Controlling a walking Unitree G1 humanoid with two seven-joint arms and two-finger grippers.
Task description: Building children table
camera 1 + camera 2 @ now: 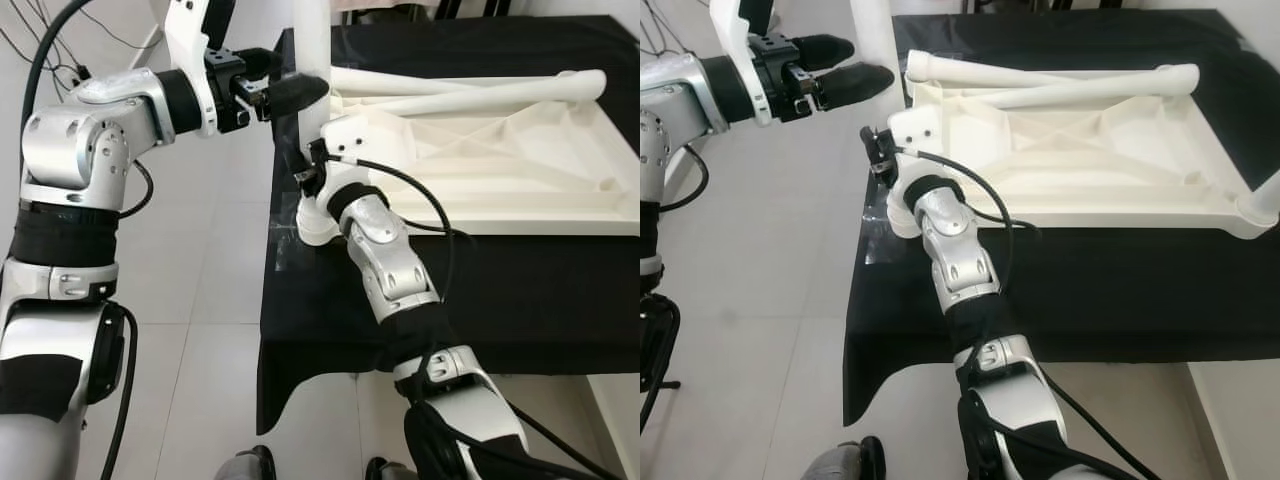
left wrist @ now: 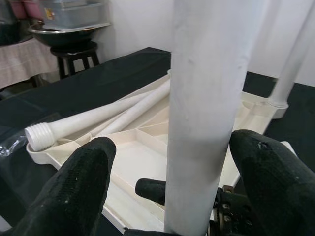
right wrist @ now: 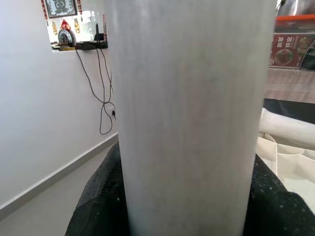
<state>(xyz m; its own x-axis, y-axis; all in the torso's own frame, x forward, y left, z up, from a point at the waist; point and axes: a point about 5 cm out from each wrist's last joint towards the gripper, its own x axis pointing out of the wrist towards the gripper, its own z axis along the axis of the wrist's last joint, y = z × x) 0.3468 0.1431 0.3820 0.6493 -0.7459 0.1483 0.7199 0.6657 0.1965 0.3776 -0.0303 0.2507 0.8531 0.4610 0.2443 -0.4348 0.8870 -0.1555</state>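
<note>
On the black-draped tabletop (image 1: 500, 290), in the eye views: an upturned white table (image 1: 500, 170) with two loose legs (image 1: 1090, 80) lying across it and one upright leg (image 1: 312, 40) at its near-left corner; the right end effector (image 1: 305, 170) is at that corner, the left end effector (image 1: 845, 65) level with the leg, its fingers apart. Left wrist view: fingers (image 2: 74, 182) spread either side of the upright leg (image 2: 206, 113), not touching, released. Right wrist view: fingers (image 3: 98, 206) clenched against both sides of the leg (image 3: 189, 113), grasping it.
</note>
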